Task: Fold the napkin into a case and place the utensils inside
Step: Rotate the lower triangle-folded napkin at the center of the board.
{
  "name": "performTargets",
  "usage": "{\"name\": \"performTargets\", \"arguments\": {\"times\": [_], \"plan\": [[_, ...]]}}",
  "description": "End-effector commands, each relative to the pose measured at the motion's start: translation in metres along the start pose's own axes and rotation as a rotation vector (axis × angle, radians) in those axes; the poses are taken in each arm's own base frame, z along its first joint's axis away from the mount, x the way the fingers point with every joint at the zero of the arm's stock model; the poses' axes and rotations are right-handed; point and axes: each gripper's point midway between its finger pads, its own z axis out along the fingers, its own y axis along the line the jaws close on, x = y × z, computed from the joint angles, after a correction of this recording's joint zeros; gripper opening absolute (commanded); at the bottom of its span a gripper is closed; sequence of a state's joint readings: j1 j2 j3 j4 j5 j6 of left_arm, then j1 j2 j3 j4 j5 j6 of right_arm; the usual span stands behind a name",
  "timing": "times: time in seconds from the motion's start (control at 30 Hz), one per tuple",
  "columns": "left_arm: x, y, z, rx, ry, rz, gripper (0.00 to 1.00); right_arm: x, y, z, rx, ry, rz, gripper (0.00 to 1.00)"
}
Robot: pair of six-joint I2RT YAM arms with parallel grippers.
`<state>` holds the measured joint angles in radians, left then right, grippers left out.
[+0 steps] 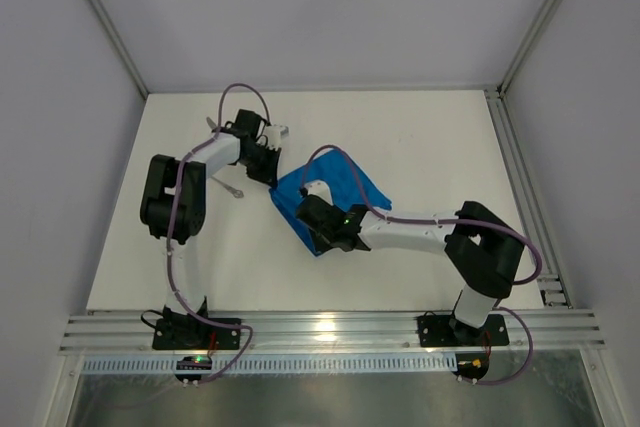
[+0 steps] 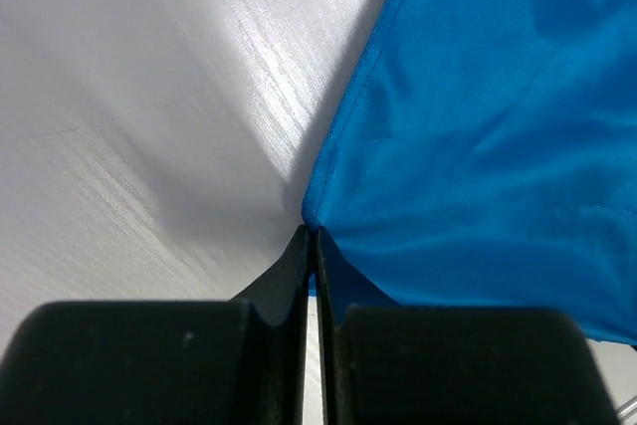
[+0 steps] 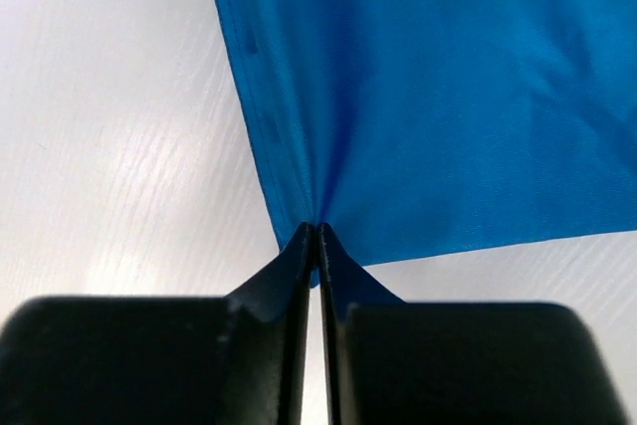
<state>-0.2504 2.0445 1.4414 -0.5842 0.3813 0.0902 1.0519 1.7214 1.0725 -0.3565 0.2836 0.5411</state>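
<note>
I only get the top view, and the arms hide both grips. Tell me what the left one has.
Observer: The left gripper is shut on a corner of the napkin, with the fingertips meeting right at the cloth's point.
Operator: Now the right.
Observer: The right gripper is shut on another corner, and the cloth puckers into its tips.
Operator: Describe the edge at the left pinch.
Observer: A stitched hem runs straight up from the pinch, and the cloth beside it is wrinkled.
</note>
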Motion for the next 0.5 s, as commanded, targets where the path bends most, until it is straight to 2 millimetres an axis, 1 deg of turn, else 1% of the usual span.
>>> {"name": "performTargets", "arguments": {"times": [0.0,0.03,0.1,0.13,0.17,0.23,0.27,0.3,0.33,0.37,0.4,0.43,0.47], "plan": [[-0.008,0.003,-0.017,-0.001,-0.043,0.011,0.01,0.002,0.021,-0.006,-0.100,-0.003,0.027,0.13],[-0.008,0.006,-0.018,-0.001,-0.044,0.004,0.01,0.004,0.021,-0.006,-0.104,0.005,0.033,0.25],[-0.006,0.006,-0.020,0.008,-0.043,0.000,0.01,0.005,0.015,-0.008,-0.086,-0.001,0.046,0.38],[-0.004,0.006,-0.020,0.014,-0.039,0.006,0.00,-0.004,0.014,-0.018,-0.103,-0.032,0.065,0.46],[-0.003,0.002,-0.021,0.031,-0.036,0.007,0.01,-0.002,0.003,-0.020,-0.093,-0.036,0.097,0.56],[0.002,-0.002,-0.022,0.049,-0.026,0.015,0.01,-0.011,-0.009,-0.030,-0.102,-0.067,0.155,0.59],[0.004,-0.003,-0.023,0.052,-0.023,0.016,0.00,-0.019,-0.027,-0.040,-0.100,-0.097,0.224,0.61],[0.008,-0.004,-0.024,0.057,-0.014,0.018,0.00,-0.025,-0.036,-0.044,-0.104,-0.117,0.269,0.61],[0.010,-0.005,-0.026,0.060,-0.012,0.025,0.00,-0.014,-0.048,-0.043,-0.106,-0.094,0.312,0.61],[0.012,-0.006,-0.027,0.061,-0.012,0.026,0.00,-0.021,-0.056,-0.052,-0.125,-0.126,0.393,0.61],[0.016,-0.009,-0.028,0.074,-0.003,0.022,0.00,-0.026,-0.084,-0.049,-0.089,-0.141,0.479,0.61],[0.017,-0.011,-0.031,0.077,-0.007,0.022,0.00,-0.013,-0.099,-0.045,-0.066,-0.123,0.525,0.61],[0.019,-0.013,-0.033,0.086,-0.002,0.020,0.00,-0.021,-0.125,-0.045,-0.030,-0.159,0.606,0.61]]}}
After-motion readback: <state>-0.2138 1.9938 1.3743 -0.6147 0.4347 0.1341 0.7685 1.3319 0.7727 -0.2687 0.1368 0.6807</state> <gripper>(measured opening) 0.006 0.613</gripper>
